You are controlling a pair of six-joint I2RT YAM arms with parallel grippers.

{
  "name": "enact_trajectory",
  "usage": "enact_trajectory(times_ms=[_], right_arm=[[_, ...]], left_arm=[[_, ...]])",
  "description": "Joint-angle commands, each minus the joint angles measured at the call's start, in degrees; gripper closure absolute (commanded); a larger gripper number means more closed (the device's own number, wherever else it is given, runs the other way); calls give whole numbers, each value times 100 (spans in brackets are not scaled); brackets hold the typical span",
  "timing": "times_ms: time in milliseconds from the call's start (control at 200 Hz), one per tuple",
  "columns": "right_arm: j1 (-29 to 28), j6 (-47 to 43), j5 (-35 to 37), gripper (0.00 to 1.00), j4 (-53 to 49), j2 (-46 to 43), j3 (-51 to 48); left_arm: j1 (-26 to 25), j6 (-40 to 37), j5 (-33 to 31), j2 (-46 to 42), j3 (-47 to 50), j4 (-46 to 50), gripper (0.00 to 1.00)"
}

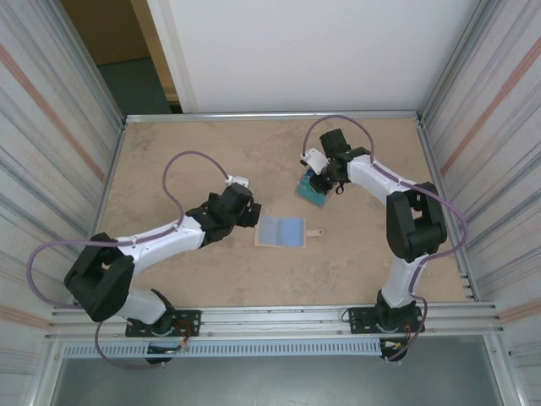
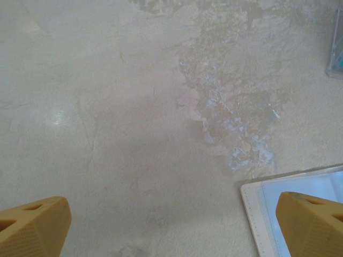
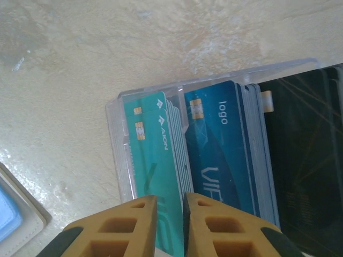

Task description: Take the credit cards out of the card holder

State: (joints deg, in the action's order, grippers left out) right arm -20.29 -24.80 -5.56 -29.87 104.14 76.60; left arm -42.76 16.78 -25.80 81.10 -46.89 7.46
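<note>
The card holder (image 1: 280,230) lies spread open on the table's middle, pale blue inner face up, its tan strap tab (image 1: 315,233) pointing right. Credit cards stand in teal (image 3: 153,155), blue (image 3: 220,150) and black (image 3: 305,150) stacks in a clear tray (image 3: 115,139). My right gripper (image 3: 170,206) hovers over the teal stack with its jaws a narrow gap apart, the teal cards showing through the gap. My left gripper (image 2: 171,230) is wide open with nothing between its fingers. Its right finger (image 2: 313,222) hangs over the holder's left corner (image 2: 262,214).
The clear tray (image 1: 311,191) sits behind and to the right of the holder. Ribbed metal walls (image 1: 51,144) close in the left and right sides, and a rail (image 1: 270,317) runs along the near edge. Bare tabletop (image 1: 169,161) lies at the far left.
</note>
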Motion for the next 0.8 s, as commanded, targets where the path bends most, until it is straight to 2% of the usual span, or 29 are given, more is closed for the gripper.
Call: enact_trajectory(times_ms=[0, 351, 626, 676, 717, 792], right_arm=[[-44, 389, 318, 77, 303, -627, -246], [2, 1549, 1362, 59, 1082, -2362, -1556], [336, 2668, 1964, 36, 1274, -3942, -2527], [419, 2879, 2074, 27, 1281, -4208, -2688], [495, 3024, 2142, 1, 1278, -4411, -2814], [593, 3371, 2383, 1, 1218, -4699, -3025]], left_arm=[[81, 30, -298, -340, 144, 71, 1], [645, -68, -617, -1230, 643, 10, 1], [1060, -275, -1032, -1810, 1018, -127, 1], [1153, -312, -1044, -1893, 1075, -204, 1], [1217, -369, -1047, -1938, 1135, -283, 1], [1326, -495, -1062, -2025, 1232, -455, 1]])
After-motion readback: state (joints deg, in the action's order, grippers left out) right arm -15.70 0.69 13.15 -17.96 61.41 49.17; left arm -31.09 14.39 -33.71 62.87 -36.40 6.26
